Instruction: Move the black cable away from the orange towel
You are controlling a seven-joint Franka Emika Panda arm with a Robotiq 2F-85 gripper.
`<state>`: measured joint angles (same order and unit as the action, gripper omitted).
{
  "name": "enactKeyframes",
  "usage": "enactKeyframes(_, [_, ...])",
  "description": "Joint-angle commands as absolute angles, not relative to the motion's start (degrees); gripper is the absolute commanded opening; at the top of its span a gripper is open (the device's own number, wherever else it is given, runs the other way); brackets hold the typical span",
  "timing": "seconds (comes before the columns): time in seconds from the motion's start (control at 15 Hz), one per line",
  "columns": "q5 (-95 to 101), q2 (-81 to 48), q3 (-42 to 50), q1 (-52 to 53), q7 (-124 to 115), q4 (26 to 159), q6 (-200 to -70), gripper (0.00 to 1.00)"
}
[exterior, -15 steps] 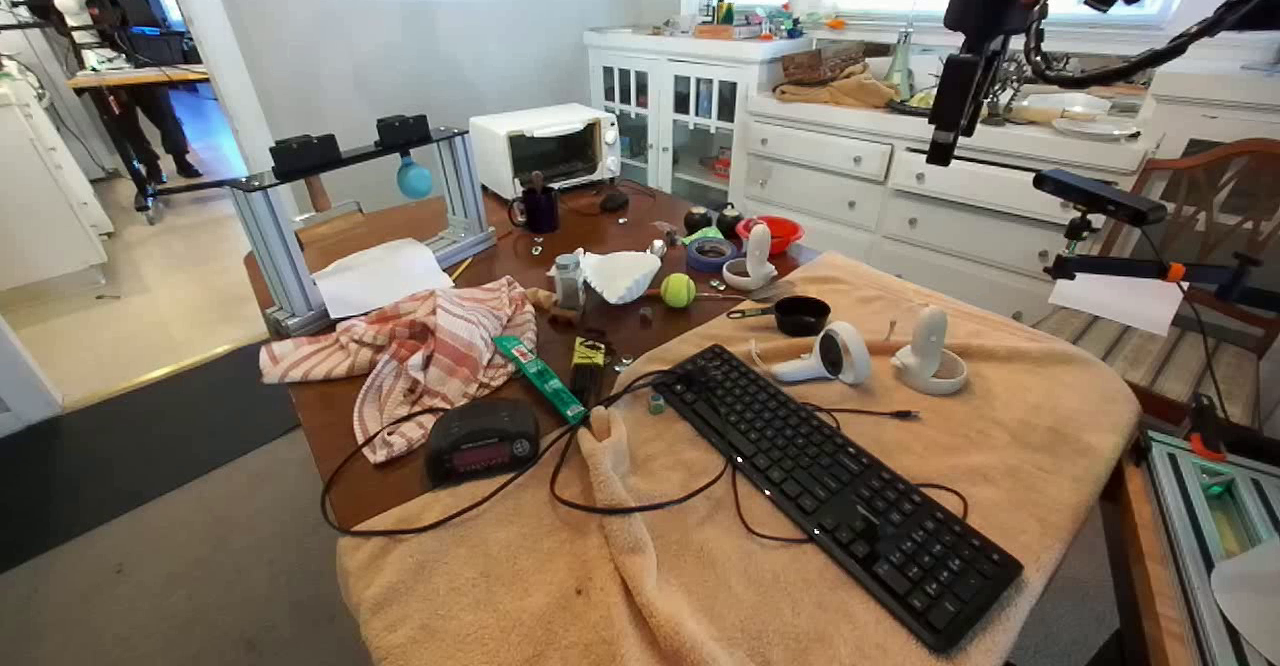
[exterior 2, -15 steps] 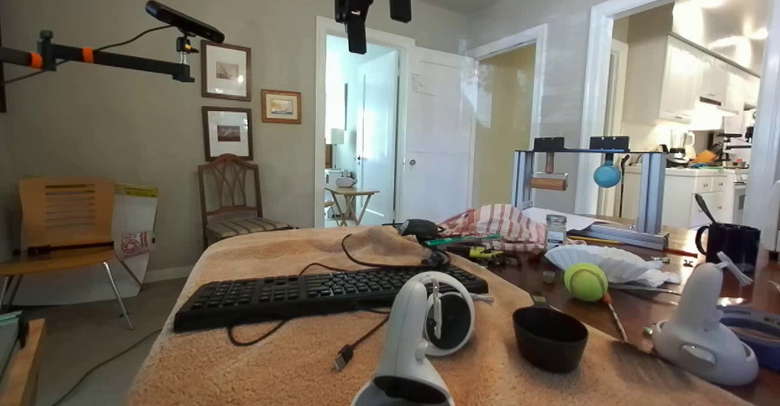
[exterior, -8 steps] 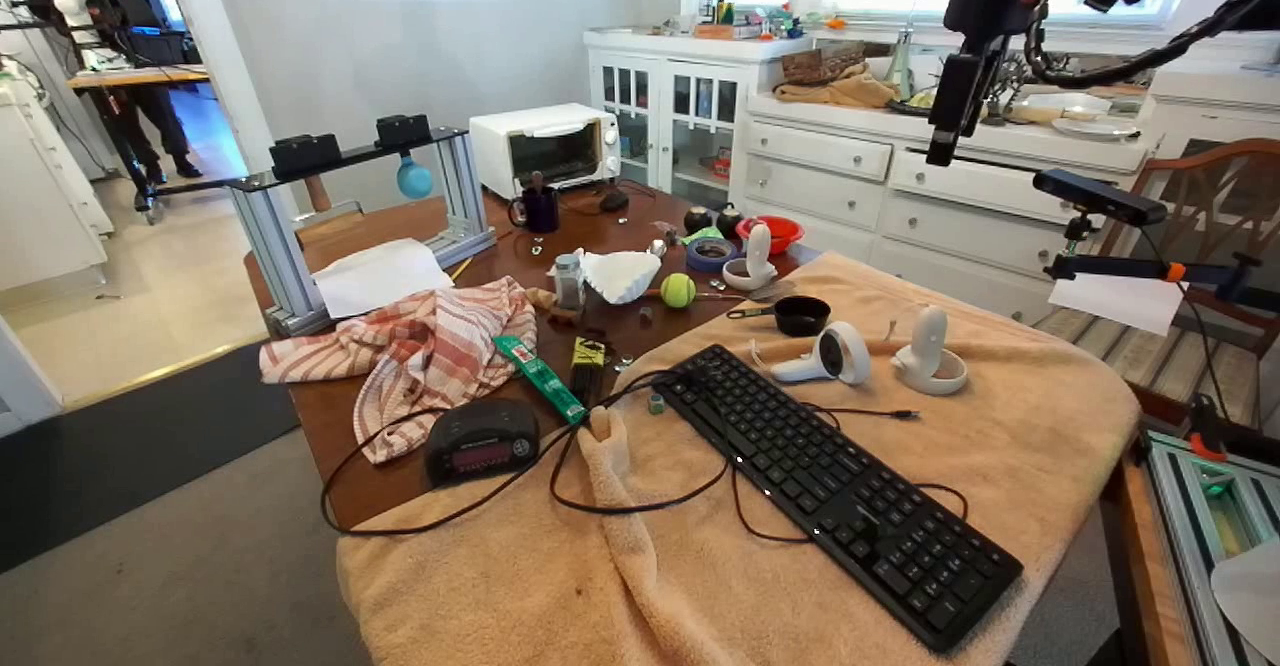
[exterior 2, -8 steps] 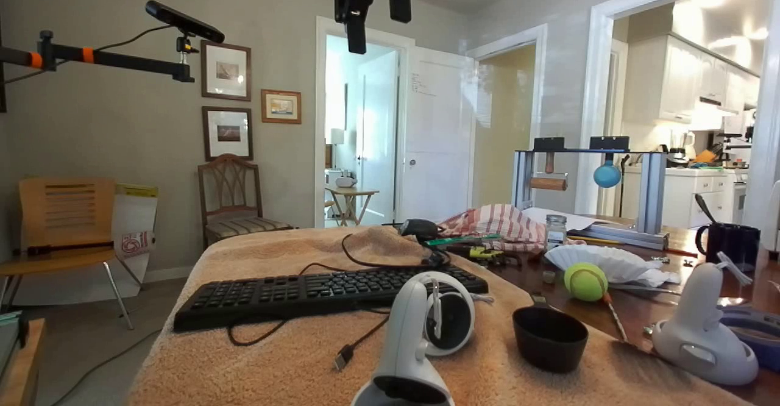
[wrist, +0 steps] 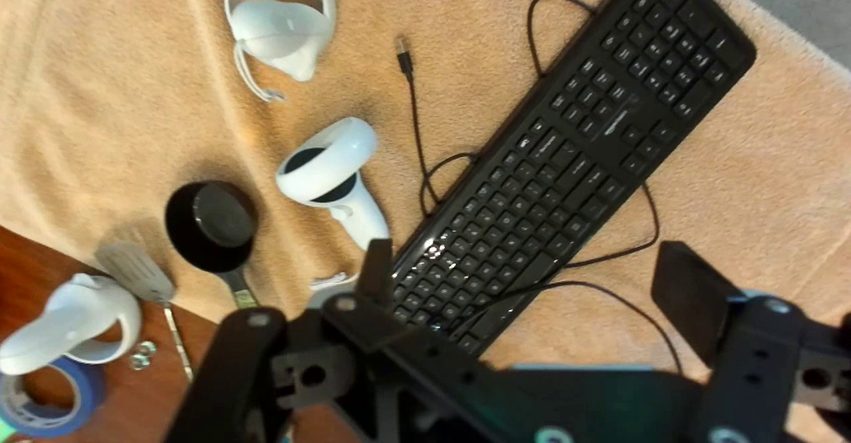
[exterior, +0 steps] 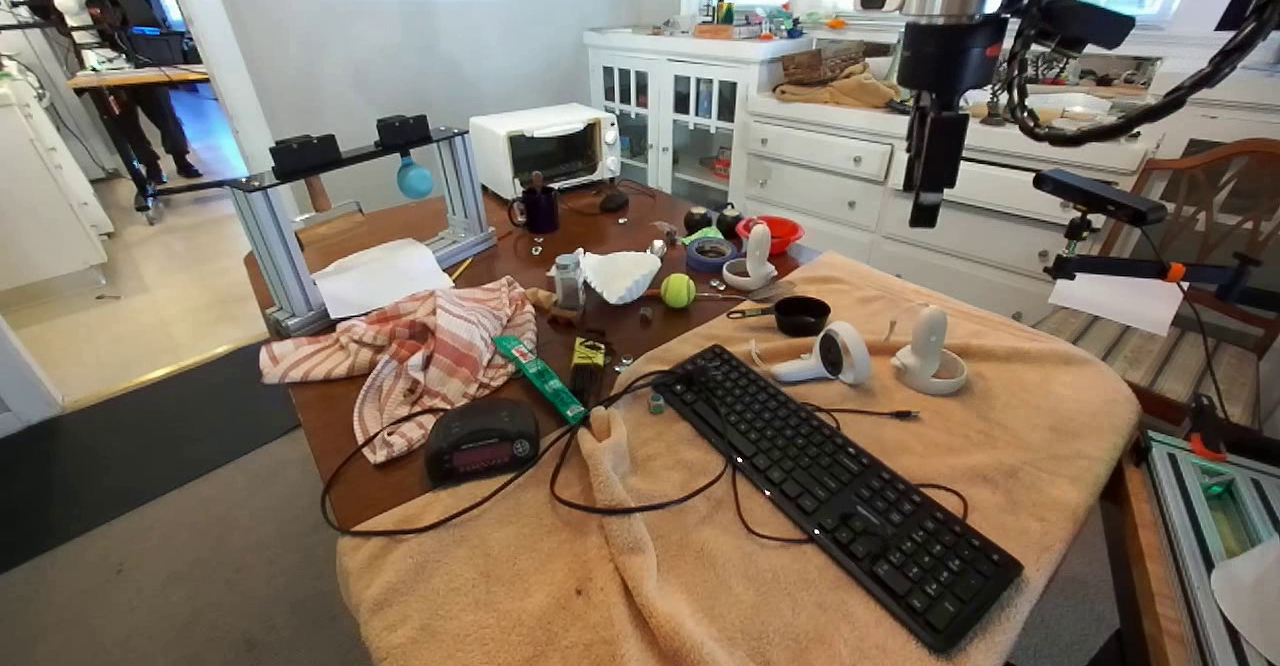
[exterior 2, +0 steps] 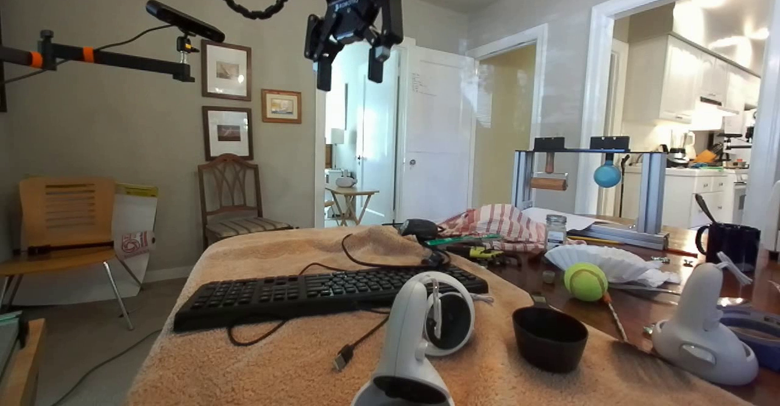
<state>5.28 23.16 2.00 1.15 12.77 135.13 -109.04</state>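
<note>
Black cable (exterior: 612,511) is found looped across the orange towel (exterior: 500,586), apparently passing beneath the keyboard (exterior: 840,496) and lying over one end of it. The pincer (exterior 2: 350,83) is noted spread wide, well above the towel, with nothing held. Should the cable be pulled, the keyboard could be dragged by a snagged loop and the nearby clock (exterior: 482,443) shifted, while towel could be pinched up were the grip taken too low.

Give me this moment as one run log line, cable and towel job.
hand: open, empty, above orange towel; black cable: looped on towel, partly over keyboard; removal: not yet done
</note>
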Motion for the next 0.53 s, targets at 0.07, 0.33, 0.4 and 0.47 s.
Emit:
enactKeyframes(0.07, [2.75,14.99,0.77,5.39,19.94,133.46,-112.72,1.00])
enactKeyframes(0.33, [4.05,4.85,-2.44,7.16,20.01,128.24,-116.46,1.00])
enactKeyframes(0.4, [4.30,1.95,-3.18,7.26,19.44,126.01,-116.37,1.00])
enactKeyframes(0.47, [4.84,0.38,-3.81,7.23,19.42,124.49,-115.99,1.00])
